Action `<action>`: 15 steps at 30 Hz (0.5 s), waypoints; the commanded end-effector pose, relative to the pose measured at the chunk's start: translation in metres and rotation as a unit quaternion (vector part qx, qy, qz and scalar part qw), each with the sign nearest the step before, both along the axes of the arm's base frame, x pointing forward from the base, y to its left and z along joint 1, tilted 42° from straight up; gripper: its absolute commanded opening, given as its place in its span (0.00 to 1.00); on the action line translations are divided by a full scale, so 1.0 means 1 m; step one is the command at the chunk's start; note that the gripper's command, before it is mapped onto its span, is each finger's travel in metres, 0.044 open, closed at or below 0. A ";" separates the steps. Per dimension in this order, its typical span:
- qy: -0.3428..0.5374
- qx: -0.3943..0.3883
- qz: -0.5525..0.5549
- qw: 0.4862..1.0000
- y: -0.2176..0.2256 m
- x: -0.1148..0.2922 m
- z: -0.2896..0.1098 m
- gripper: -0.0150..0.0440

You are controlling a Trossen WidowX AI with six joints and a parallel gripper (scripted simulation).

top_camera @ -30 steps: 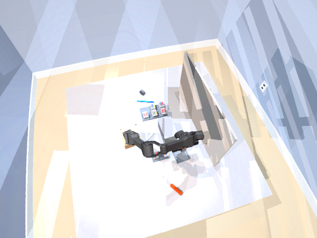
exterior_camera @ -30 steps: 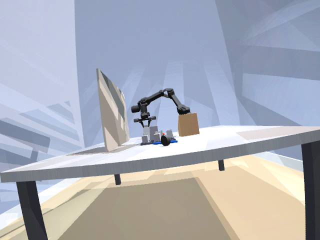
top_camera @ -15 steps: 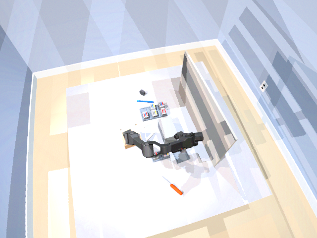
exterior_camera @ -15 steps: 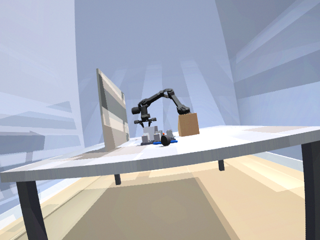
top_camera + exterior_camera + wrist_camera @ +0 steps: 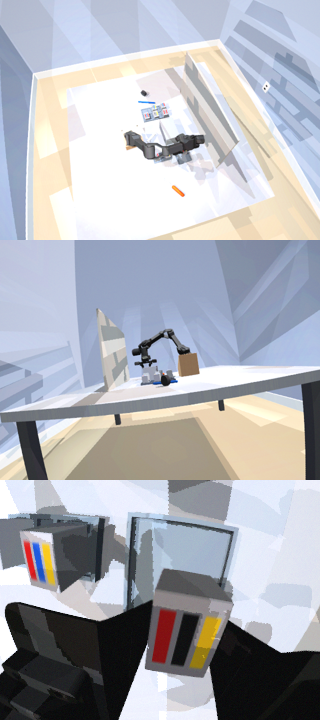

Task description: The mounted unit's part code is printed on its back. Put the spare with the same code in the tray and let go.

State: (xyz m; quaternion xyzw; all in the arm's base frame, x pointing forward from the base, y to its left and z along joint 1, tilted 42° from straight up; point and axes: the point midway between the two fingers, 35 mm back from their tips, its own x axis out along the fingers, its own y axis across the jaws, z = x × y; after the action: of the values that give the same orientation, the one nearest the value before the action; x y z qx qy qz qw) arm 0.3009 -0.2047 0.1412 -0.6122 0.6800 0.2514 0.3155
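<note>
Gripping a small grey spare (image 5: 188, 624) whose face carries red, black and yellow stripes, the gripper (image 5: 167, 660) has its jaws closed on the block's sides, so the striped code faces the wrist camera. Just beyond the block, at about twelve o'clock in the wrist view, lies the shallow grey tray (image 5: 230, 540) with its raised rim; the block hangs above its near edge, which suggests the carry is nearly over and only a short advance, a lowering and a release remain. At ten o'clock from the held block another spare (image 5: 42, 562), striped red, blue and yellow, sits in a rack. From above, the arm (image 5: 165, 148) reaches toward three o'clock, with the holder of remaining spares (image 5: 155, 111) at eleven o'clock and a tall upright panel (image 5: 206, 108) beyond.
</note>
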 end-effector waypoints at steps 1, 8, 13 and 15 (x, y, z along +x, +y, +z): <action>0.000 0.003 0.003 1.000 -0.001 0.000 -0.003 0.25; 0.000 0.002 0.003 1.000 -0.005 -0.001 -0.007 0.25; 0.001 0.001 0.003 1.000 -0.008 -0.002 -0.010 0.25; 0.001 0.001 0.003 1.000 -0.009 -0.003 -0.011 0.25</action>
State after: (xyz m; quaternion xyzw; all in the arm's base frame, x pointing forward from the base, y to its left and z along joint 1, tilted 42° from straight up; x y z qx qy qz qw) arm 0.2979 -0.2136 0.1321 -0.6127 0.6804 0.2506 0.3144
